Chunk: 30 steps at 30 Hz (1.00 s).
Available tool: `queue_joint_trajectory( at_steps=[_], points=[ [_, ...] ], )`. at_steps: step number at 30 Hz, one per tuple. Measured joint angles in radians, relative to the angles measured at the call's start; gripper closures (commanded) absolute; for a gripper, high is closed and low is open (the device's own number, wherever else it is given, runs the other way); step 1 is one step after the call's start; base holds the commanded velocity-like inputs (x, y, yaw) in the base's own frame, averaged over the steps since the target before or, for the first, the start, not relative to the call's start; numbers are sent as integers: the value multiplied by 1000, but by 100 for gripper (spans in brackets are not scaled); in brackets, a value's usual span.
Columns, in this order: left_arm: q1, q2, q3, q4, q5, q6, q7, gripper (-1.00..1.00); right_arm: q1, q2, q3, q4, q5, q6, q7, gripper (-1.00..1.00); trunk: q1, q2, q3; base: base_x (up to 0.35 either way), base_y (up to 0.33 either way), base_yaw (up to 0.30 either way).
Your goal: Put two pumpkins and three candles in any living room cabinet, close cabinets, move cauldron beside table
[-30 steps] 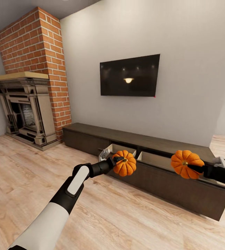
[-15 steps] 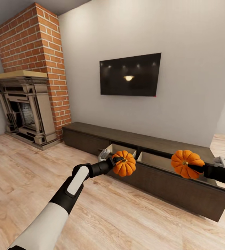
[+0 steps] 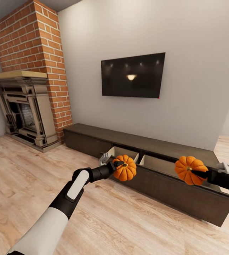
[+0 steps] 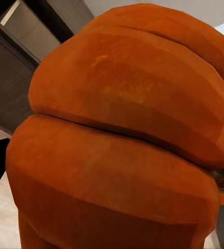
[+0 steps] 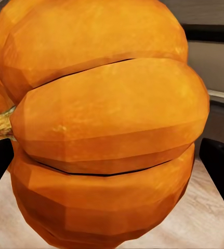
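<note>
Two bright-orange ribbed pumpkins hang in front of the long dark-brown cabinet (image 3: pixel 93 136). My left gripper (image 3: pixel 120 165) is shut on one pumpkin (image 3: pixel 126 168), held before the pulled-out drawer (image 3: pixel 171 182). The same pumpkin (image 4: pixel 122 135) crowds the left wrist view. My right gripper (image 3: pixel 198 173) is shut on the other pumpkin (image 3: pixel 189 169), which hangs over the open drawer's right part and looms large as an orange pumpkin (image 5: pixel 101 119) in the right wrist view. The drawer's pale wood inside (image 3: pixel 160 163) shows behind both. No candles are in view.
A brick chimney (image 3: pixel 40 60) with a stone fireplace (image 3: pixel 22 106) stands at the left. A dark television (image 3: pixel 132 75) hangs on the grey wall above the cabinet. Light wood floor (image 3: pixel 29 177) stretches between me and the cabinet.
The view has crept slightly closer to the cabinet and wall. Both pumpkins stay held; the right one sits a little lower against the drawer.
</note>
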Motion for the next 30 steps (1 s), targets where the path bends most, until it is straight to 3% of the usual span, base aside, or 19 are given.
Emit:
queue_joint_trajectory(
  at_steps=[4,5,9,23,27,30],
  points=[
    [0,0,0,1,0,1,0,100,0,0,4,4,-1,0,0,100,-15,28,6,0,0,0],
    [0,0,0,2,1,1,0,100,0,0,25,8,0,1,0,100,-19,35,7,0,0,0],
    [0,1,0,3,0,2,0,100,-1,0,42,17,-1,0,0,100,-34,63,13,0,0,0],
    [0,3,1,23,1,-1,-2,100,1,0,46,25,-1,0,2,100,-88,161,52,0,0,0],
    [2,4,1,23,-2,-5,1,100,1,1,48,22,0,1,0,100,-88,161,52,0,0,-34],
    [12,6,23,23,-7,-23,3,100,2,1,49,20,-3,1,0,100,-89,161,52,160,0,-226]
  ],
)
